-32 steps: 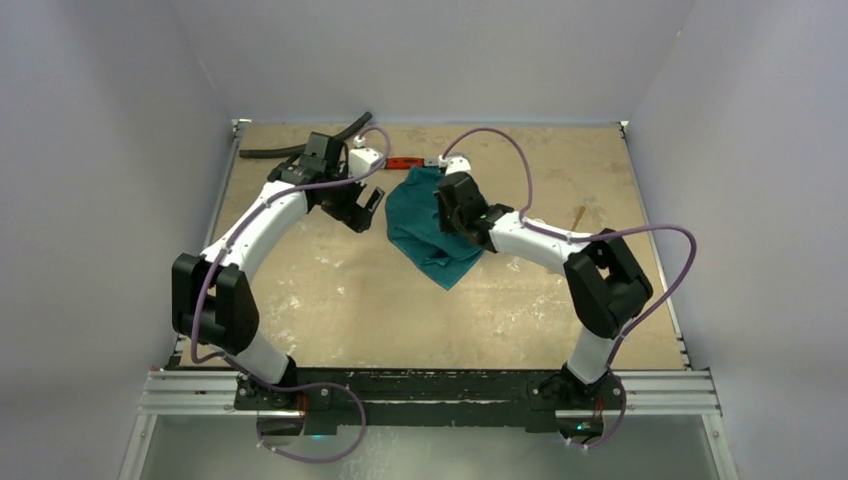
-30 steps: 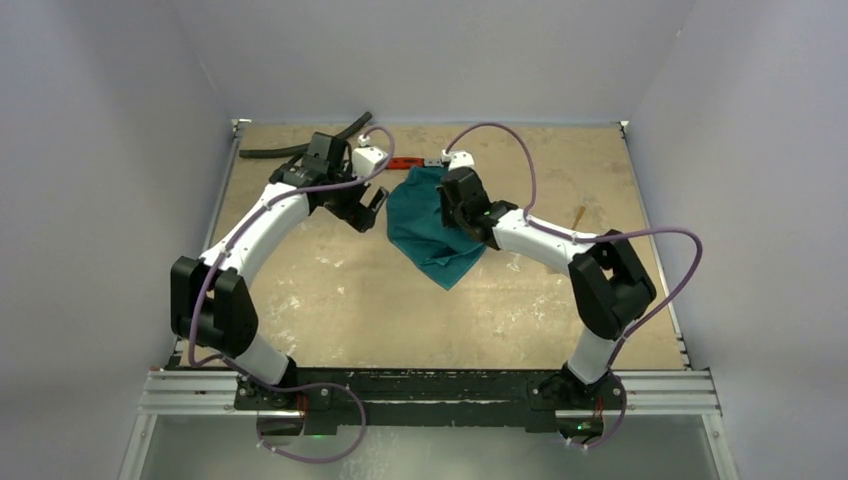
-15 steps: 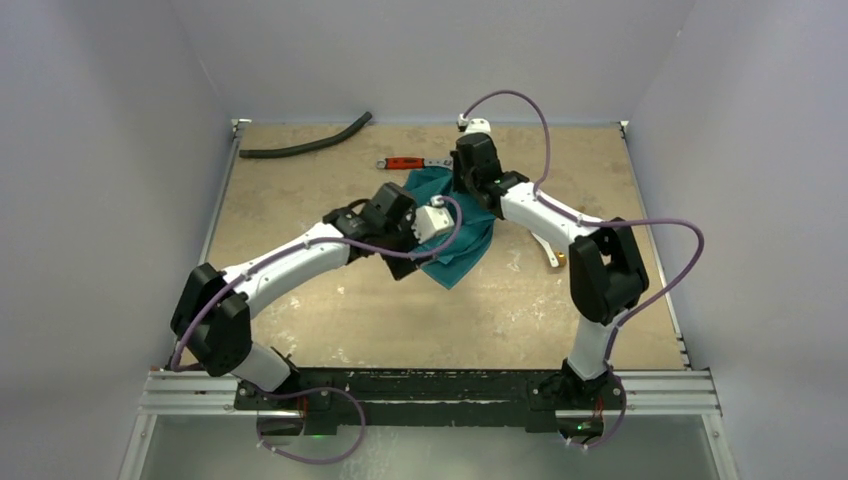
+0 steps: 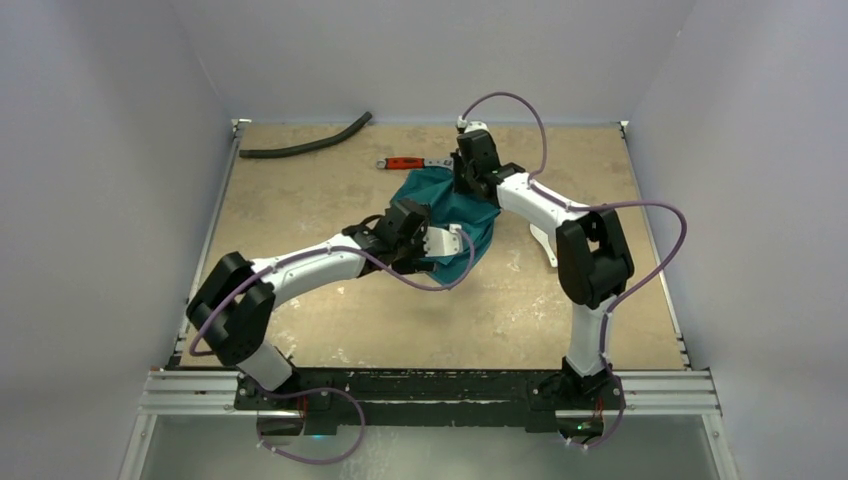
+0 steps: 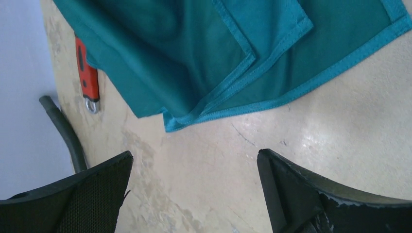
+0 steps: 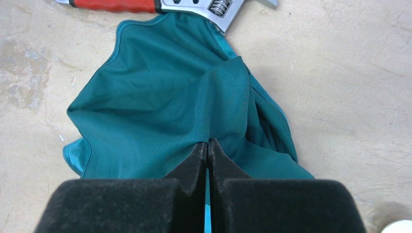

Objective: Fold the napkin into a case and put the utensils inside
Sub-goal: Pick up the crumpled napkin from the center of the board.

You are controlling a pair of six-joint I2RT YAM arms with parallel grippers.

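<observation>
Lying crumpled just nearward of the red-handled wrench (image 4: 408, 162), touching its head: napkin (image 4: 455, 215). Right gripper (image 6: 208, 145) clenched on a raised fold. Left gripper (image 5: 194, 155) spread wide, empty, at the hem farthest from the wrench.

The left arm (image 4: 300, 268) and the right arm (image 4: 535, 205) are both built of smooth white tubular links joined by chunky matte-black joint housings (image 4: 592, 262), with black wrist sections at their ends. A thin purple cable (image 4: 645, 212) trails along each arm in loose loops, and a small white block (image 4: 440, 243) sits at the left wrist. The left gripper (image 5: 194, 155) has broad black fingers (image 5: 92, 199), one finely woven in texture and the other smooth with a scuffed, chipped edge, while the right gripper (image 6: 208, 145) has grainy matte-black blocks tapering to thin wedge tips.
</observation>
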